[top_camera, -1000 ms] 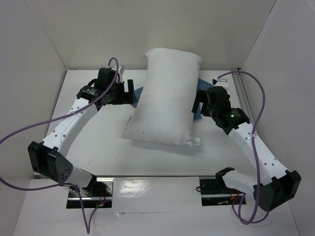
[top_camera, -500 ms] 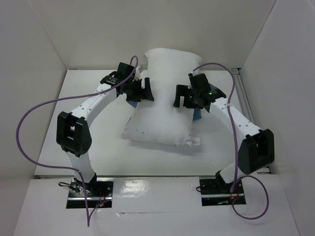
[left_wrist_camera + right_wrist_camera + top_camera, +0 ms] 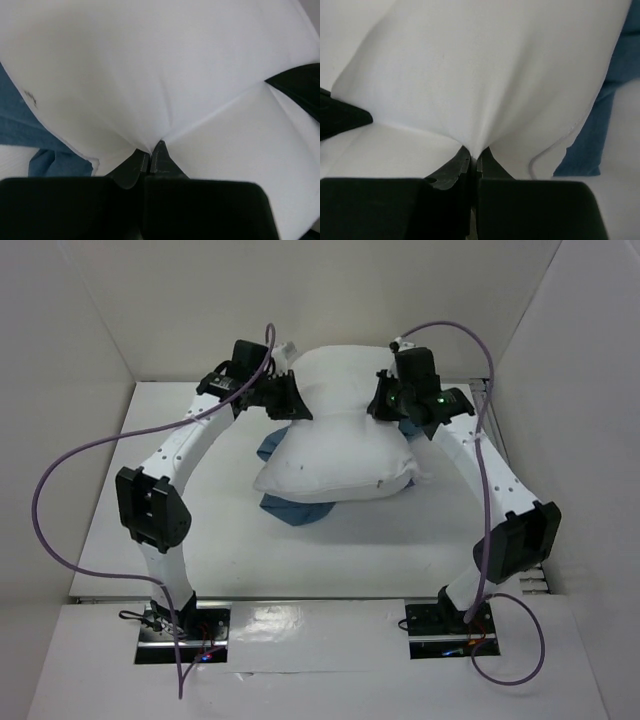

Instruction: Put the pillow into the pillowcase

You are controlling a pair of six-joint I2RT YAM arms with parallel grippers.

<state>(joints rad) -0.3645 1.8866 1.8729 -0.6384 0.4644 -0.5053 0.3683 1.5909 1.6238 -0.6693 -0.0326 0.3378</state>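
The plump white pillow (image 3: 337,445) lies across the middle of the table, pinched in at both sides about midway along its length. My left gripper (image 3: 292,408) is shut on a fold of the pillow (image 3: 150,85) at its left side. My right gripper (image 3: 382,406) is shut on a fold of the pillow (image 3: 485,80) at its right side. The blue pillowcase (image 3: 296,510) lies crumpled under the pillow, showing at its front left and at the right (image 3: 410,428). Blue cloth of the pillowcase (image 3: 20,125) shows at the left of the left wrist view, and the pillowcase (image 3: 605,120) at the right of the right wrist view.
White walls close in the table (image 3: 220,550) at the back and both sides. Purple cables (image 3: 60,480) loop off both arms. The arm bases (image 3: 180,625) stand at the near edge.
Both grippers moved in over the pillow's sides and shut on its fabric. The pillow has shifted and bunched, and more of the blue pillowcase shows at its front left.
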